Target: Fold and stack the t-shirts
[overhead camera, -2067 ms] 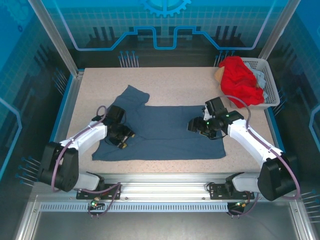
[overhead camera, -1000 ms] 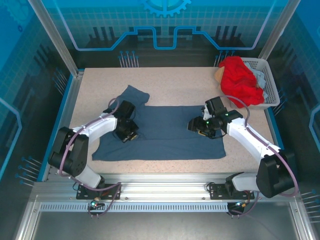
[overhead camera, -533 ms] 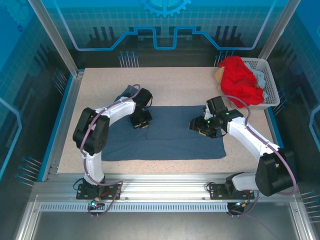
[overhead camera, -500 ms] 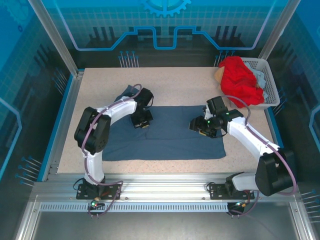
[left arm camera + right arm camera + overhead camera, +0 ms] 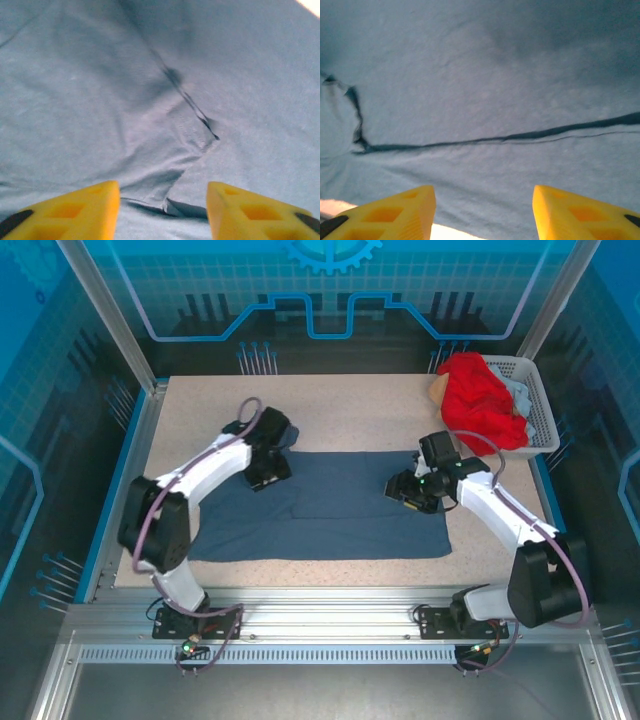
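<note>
No lettering, brand name or number is legible. One emblem shows: a blue gear outline on the back panel, directly beyond the table.

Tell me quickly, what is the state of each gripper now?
Left gripper: open, holding nothing, over the blue t-shirt.
Right gripper: open, holding nothing.

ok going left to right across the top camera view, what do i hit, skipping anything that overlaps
left hand → right hand → red t-shirt
</note>
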